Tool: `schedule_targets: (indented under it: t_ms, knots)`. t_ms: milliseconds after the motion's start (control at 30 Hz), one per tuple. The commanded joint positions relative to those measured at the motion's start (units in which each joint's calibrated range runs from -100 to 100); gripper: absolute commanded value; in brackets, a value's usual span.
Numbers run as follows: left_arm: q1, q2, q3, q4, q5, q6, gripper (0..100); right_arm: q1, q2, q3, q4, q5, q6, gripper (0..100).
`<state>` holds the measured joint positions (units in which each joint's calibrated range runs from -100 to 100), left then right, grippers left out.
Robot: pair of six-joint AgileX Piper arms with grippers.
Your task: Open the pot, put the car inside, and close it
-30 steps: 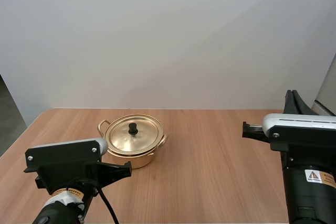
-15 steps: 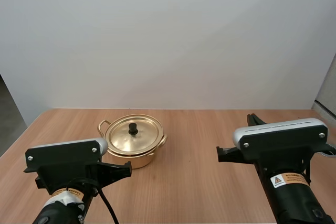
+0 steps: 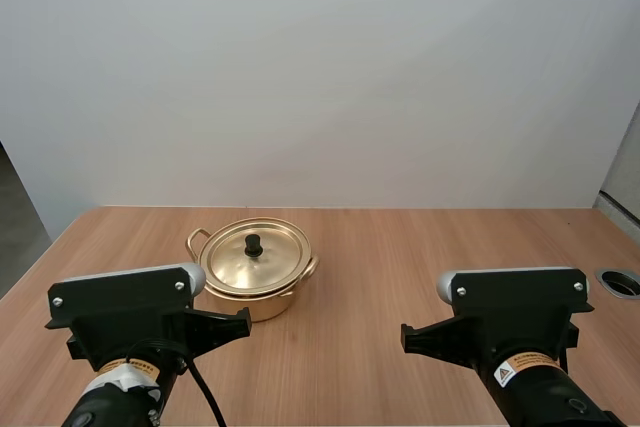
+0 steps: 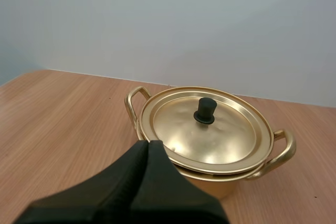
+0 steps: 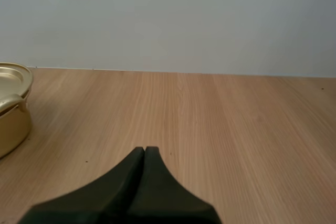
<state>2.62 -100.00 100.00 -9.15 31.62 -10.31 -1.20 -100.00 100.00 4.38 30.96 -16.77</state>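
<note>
**Lidded brass pot on the surface, both claws closed and empty**

Shiny brass-coloured metal pot [image 3: 253, 292] stands upright on the light wooden surface [image 3: 400, 247], in its left half. It sits ahead of the left arm [image 3: 120, 299] and well apart from the right arm [image 3: 515, 292].

Round brass lid [image 3: 270, 265] is seated flat on the pot, with its rim all round the pot's mouth. Small black knob [image 3: 253, 244] stands upright at the lid's centre. Two looped brass handles are fixed to the pot, one on the left side [image 3: 197, 239] and one on the right [image 3: 312, 267].

Left claw [image 4: 147, 145]: black fingers pressed together into one dark wedge, nothing between them. The tip points at the pot [image 4: 215, 184] from its near side and lines up with the front edge of the lid [image 4: 226, 140]. Whether it touches cannot be judged. The knob [image 4: 205, 111] is beyond the tip and apart from it. Both handles are clear of the claw, the far-left loop [image 4: 132, 100] and the right loop [image 4: 281, 150].

Right claw [image 5: 144, 153]: fingers also together as one wedge, holding nothing. It points out over bare wood [image 5: 210, 114]. The pot's side and lid edge [image 5: 11, 116] are off to its left, well apart from the tip.

A round dark opening with a grey ring [image 3: 620, 282] is set in the surface near its right edge, beside the right arm. A plain pale wall [image 3: 320, 67] stands behind the surface.
</note>
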Motion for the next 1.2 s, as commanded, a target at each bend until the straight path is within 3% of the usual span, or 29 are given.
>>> schedule_targets:
  t_ms: [0,367,467,533,600,667,833,1167]
  knots:
    - [0.00,0.0,0.0,0.0,0.1,0.0,0,0.0,0.0,0.0,0.0,0.3,0.4,0]
    - [0.00,0.0,0.0,0.0,0.1,0.0,0,0.0,0.0,0.0,-1.1,0.3,1.3,0]
    - [0.00,0.0,0.0,0.0,0.1,0.0,0,0.0,0.0,0.0,-1.1,0.3,7.6,0]
    - [0.00,0.0,0.0,0.0,0.1,0.0,0,0.0,0.0,0.0,-1.1,0.3,9.7,7]
    - [0.00,0.0,0.0,0.0,0.1,0.0,0,0.0,0.0,0.0,-2.2,0.7,8.0,14]
    - [0.00,0.0,0.0,0.0,0.1,0.0,0,0.0,0.0,0.0,-2.2,0.3,2.9,15]
    - [0.00,0.0,0.0,0.0,0.1,0.0,0,0.0,0.0,0.0,-2.2,0.3,-0.5,15]
    - [0.00,0.0,0.0,0.0,0.1,0.0,0,0.0,0.0,0.0,-2.1,0.2,-0.7,15]
